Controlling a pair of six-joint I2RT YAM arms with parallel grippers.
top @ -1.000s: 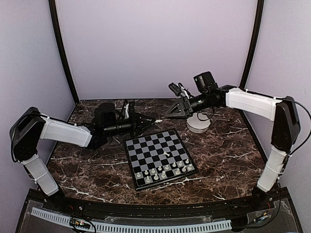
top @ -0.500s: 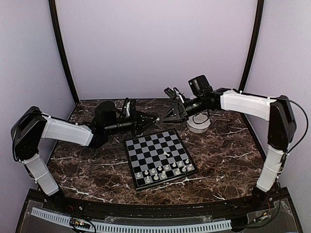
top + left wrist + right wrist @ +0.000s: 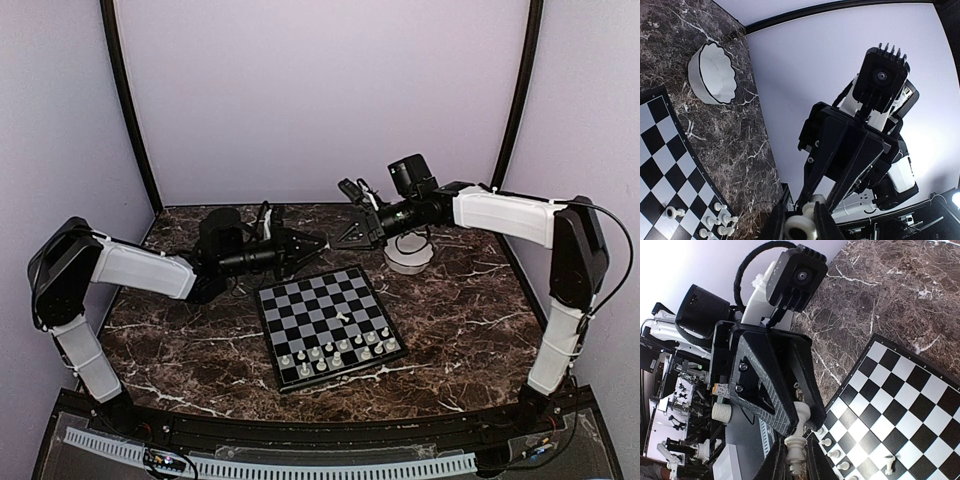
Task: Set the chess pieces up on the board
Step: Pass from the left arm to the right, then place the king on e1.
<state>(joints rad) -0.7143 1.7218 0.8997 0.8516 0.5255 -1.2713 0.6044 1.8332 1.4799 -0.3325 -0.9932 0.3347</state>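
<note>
Above the table behind the board (image 3: pixel 330 325), my two grippers meet tip to tip. The left gripper (image 3: pixel 318 247) (image 3: pixel 801 222) is shut on the round base of a cream chess piece (image 3: pixel 802 229) (image 3: pixel 801 426). From the other side, the right gripper (image 3: pixel 342 240) (image 3: pixel 795 457) is shut on that same piece's head end. Several more chess pieces (image 3: pixel 335 350) (image 3: pixel 832 452) (image 3: pixel 715 220) stand in two rows along the board's near edge. One piece (image 3: pixel 343 317) (image 3: pixel 888 463) sits alone near the board's middle.
A white scalloped bowl (image 3: pixel 408 258) (image 3: pixel 715 75) stands on the dark marble table behind the board's right corner, under the right arm. Purple walls with black posts close in the back and sides.
The right arm has swung left toward the left gripper, and its jaws have closed from open onto the piece that the left gripper holds. The left gripper has barely moved.
</note>
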